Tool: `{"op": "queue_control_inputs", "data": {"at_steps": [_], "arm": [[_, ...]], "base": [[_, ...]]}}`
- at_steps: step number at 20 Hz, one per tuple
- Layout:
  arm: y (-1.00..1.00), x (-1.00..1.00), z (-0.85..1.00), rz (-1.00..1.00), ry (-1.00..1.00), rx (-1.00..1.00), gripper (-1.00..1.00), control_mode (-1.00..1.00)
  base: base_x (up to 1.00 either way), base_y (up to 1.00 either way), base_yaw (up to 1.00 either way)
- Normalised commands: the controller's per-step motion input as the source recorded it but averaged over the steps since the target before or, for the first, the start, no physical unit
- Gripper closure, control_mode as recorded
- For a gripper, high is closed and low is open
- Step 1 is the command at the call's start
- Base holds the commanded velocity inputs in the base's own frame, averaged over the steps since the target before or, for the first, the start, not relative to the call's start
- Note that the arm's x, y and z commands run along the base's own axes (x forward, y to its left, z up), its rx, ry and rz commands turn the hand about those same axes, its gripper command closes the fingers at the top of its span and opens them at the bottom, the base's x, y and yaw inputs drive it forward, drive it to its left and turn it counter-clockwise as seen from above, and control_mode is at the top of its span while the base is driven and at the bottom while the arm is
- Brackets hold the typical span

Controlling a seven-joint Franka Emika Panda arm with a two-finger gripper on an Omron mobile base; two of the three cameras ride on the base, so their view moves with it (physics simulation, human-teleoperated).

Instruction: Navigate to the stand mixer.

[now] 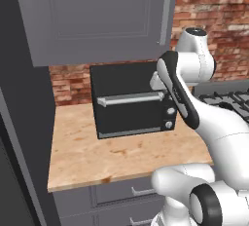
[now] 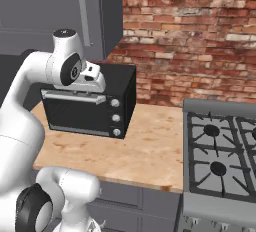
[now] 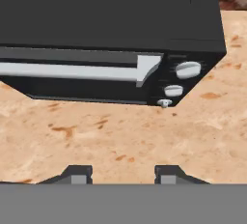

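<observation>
The stand mixer is out of view. My gripper (image 3: pixel 123 175) hangs over the wooden counter (image 3: pixel 125 131), just in front of a black oven box (image 3: pixel 111 30) with a silver bar handle. Its two dark fingertips (image 3: pixel 77 174) stand apart with nothing between them, so it is open. In the base views my folded white arm (image 1: pixel 182 98) rises in front of that oven, with the hand (image 2: pixel 94 78) at its top front edge.
The black oven box (image 1: pixel 130 101) stands on the counter (image 1: pixel 97 157) against a brick wall (image 2: pixel 175 36), under a grey upper cabinet (image 1: pixel 97 15). A gas stove (image 2: pixel 220 161) adjoins the counter on the right. Grey drawers (image 1: pixel 126 191) run below, and a dark tall panel (image 1: pixel 19 122) closes the left side.
</observation>
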Motion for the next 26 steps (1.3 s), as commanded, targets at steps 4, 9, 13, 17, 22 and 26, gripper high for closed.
{"op": "queue_control_inputs", "data": {"at_steps": [4, 9, 13, 17, 22, 26], "arm": [[0.00, 0.00, 0.00, 0.00, 0.00, 0.00, -1.00, 1.00], [0.00, 0.00, 0.00, 0.00, 0.00, 0.00, -1.00, 1.00], [0.00, 0.00, 0.00, 0.00, 0.00, 0.00, -1.00, 1.00], [0.00, 0.00, 0.00, 0.00, 0.00, 0.00, -1.00, 1.00], [0.00, 0.00, 0.00, 0.00, 0.00, 0.00, -1.00, 1.00], [0.00, 0.00, 0.00, 0.00, 0.00, 0.00, -1.00, 1.00]], "base": [[0.00, 0.00, 0.00], [-0.41, -0.05, -0.03], [-0.94, -0.11, -0.38], [-0.46, 0.00, -0.62], [-0.27, -0.03, -0.75], [-0.01, -0.03, -0.87]]}}
